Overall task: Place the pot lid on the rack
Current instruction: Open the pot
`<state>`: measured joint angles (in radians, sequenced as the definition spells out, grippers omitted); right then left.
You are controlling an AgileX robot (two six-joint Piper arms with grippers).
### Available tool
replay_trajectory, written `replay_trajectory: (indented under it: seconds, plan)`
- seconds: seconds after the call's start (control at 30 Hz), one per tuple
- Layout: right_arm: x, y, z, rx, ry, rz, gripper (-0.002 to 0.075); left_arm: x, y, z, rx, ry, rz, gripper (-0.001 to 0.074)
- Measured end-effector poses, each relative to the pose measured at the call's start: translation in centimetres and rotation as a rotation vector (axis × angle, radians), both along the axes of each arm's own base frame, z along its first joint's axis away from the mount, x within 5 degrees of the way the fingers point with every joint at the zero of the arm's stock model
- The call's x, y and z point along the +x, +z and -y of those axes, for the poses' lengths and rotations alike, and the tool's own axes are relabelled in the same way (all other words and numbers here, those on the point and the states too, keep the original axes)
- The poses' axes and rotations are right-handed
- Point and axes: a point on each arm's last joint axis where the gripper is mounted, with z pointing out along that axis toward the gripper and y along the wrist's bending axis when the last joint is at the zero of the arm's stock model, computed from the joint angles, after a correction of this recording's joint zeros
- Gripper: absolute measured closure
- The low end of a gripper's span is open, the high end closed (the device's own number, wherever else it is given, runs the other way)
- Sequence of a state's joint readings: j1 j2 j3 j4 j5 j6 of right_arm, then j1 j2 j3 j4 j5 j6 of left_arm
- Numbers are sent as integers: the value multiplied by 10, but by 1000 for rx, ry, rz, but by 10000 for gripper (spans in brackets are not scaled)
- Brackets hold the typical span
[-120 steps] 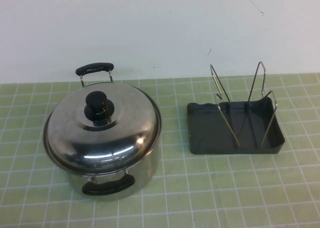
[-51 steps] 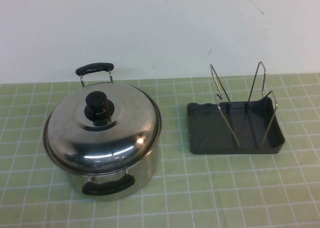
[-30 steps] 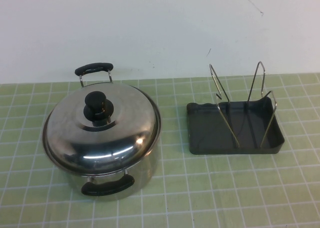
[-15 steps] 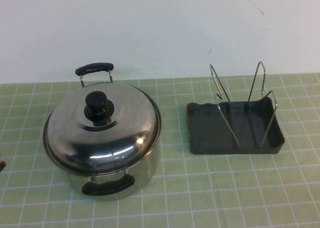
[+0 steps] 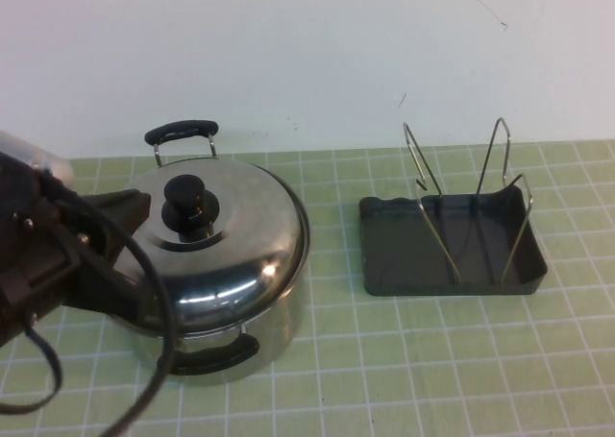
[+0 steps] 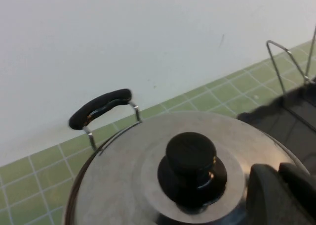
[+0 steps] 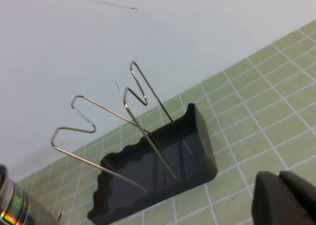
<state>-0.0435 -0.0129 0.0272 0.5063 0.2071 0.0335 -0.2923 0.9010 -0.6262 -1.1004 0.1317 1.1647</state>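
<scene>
Nothing is done yet: the lid (image 5: 197, 240) sits flat on the pot (image 5: 231, 336), knob (image 5: 188, 202) pointing up, and I must grasp it, lift it and stand it in the rack (image 5: 452, 245). My left gripper (image 5: 125, 206) hovers just beside the knob, the rack well beyond it; I cannot tell its jaw state. My right gripper (image 7: 284, 198) is outside the high view, near the rack, jaws shut.

Left arm (image 5: 58, 254) — black housing, looping black cable, silver cap
</scene>
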Motion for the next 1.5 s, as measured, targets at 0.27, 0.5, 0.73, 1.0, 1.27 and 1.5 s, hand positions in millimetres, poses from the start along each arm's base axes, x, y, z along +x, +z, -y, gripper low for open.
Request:
replay_trajectory:
  seconds: [0.27, 0.5, 0.73, 1.0, 1.27, 1.5]
  plan:
    - [0, 0, 0, 0, 0, 0, 727, 3, -9, 0, -181, 117, 39, 358]
    - [0, 0, 0, 0, 0, 0, 727, 20, -43, 13, -189, 40, 115, 131]
    - [0, 0, 0, 0, 0, 0, 727, 44, -57, 22, -241, 34, 202, 130]
    - [0, 0, 0, 0, -1, 2, 727, 69, -88, 28, -243, 74, 229, 184]
    - [0, 0, 0, 0, -1, 2, 727, 83, -112, 30, -263, 111, 216, 190]
    - [0, 0, 0, -33, 4, 5, 727, 94, -113, 37, -268, 81, 241, 241]
